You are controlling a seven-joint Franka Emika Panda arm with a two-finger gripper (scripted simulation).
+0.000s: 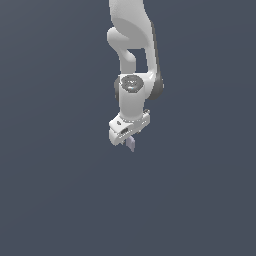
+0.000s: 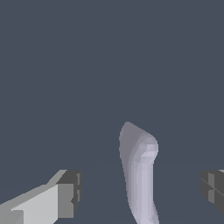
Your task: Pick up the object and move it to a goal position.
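The object (image 2: 139, 175) is a small pale lavender-grey bar with a rounded end. In the wrist view it lies between my two dark finger pads (image 2: 72, 192), with a gap on each side, so neither pad touches it. My gripper (image 2: 140, 189) is open around it. In the exterior view the white arm hangs straight down, and the gripper (image 1: 127, 141) sits at its lower end. Only a small piece of the object (image 1: 131, 144) shows below the white hand. The fingertips are mostly hidden there.
A plain dark grey-blue surface fills both views. The white arm (image 1: 132, 60) comes down from the top of the exterior view.
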